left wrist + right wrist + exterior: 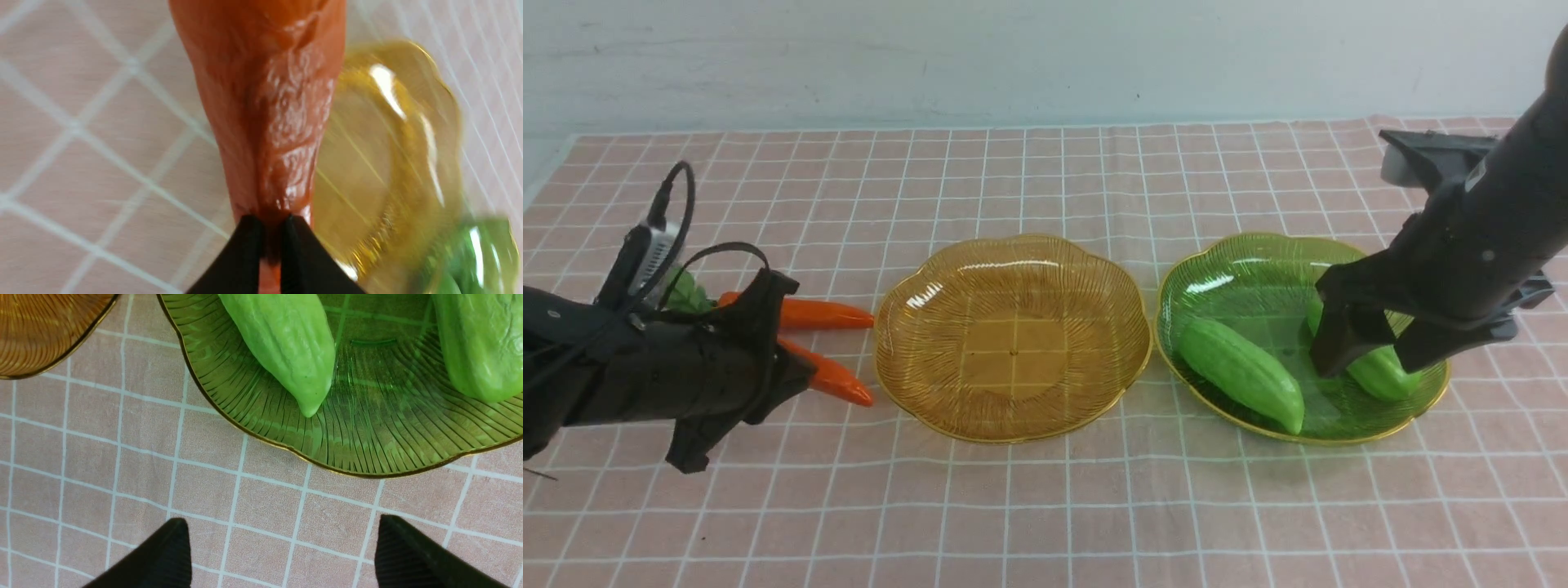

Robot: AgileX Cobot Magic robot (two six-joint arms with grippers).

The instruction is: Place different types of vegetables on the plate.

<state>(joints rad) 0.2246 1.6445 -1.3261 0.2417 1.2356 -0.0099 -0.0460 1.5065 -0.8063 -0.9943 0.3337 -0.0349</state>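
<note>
Two orange carrots lie at the left. The far carrot [821, 314] rests on the cloth, and green leaves [689, 296] show behind my left arm. My left gripper [788, 359] is shut on the near carrot [837, 382], whose tip points at the empty amber plate [1013, 245]. The left wrist view shows this carrot [269, 102] close up between my nearly closed fingertips [249, 245]. Two light-green cucumbers [1241, 374] [1380, 380] lie in the green plate [1241, 273]. My right gripper [1368, 367] is open and empty, well above the table near the green plate's front edge. It is also open in the right wrist view [281, 518].
A pink checked cloth [1045, 514] covers the table, and a pale wall stands behind it. The right wrist view shows both cucumbers [286, 343] [482, 343], the green plate [367, 437] and the amber plate's edge [41, 330]. The blurred left wrist view shows both plates [388, 143] [482, 253].
</note>
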